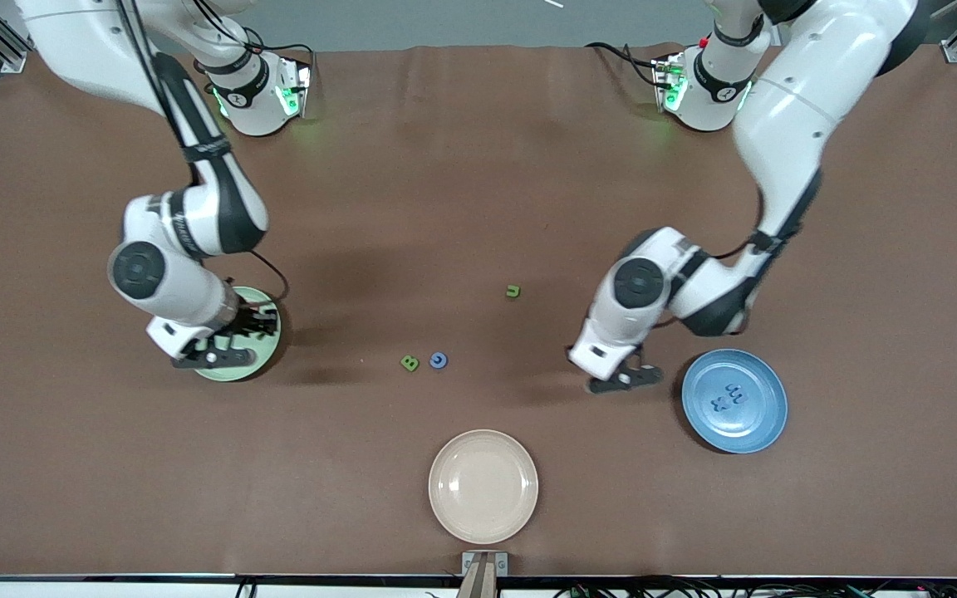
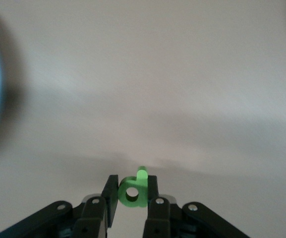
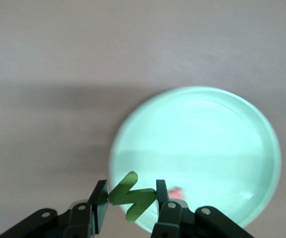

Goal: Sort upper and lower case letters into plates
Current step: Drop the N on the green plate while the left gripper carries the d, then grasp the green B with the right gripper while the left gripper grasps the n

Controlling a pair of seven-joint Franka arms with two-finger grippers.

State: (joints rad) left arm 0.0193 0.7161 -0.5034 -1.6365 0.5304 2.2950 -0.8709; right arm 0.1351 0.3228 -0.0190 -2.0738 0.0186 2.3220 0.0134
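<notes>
While the left gripper sits low over the brown table cover, just beside the round blue plate, its two black fingers are pressed tight on a small bright green letter with a round hole and a stem. It looks like a small d. The blue plate lies toward the left arm's end of the table, and two little blue letters lie in it; they are too small to read.

The right gripper hangs over the round mint green plate at the right arm's end of the table. Its fingers pinch a flat dark green zigzag letter, like a Z or an N. A tiny pink thing lies in the green plate near the rim, partly hidden by a finger.

Between the two arms, three loose letters lie on the table. A green U lies farthest from the front camera. A green B and a blue C lie side by side, nearer to the camera. Nearest of all, close to the table edge, lies a round cream plate.
</notes>
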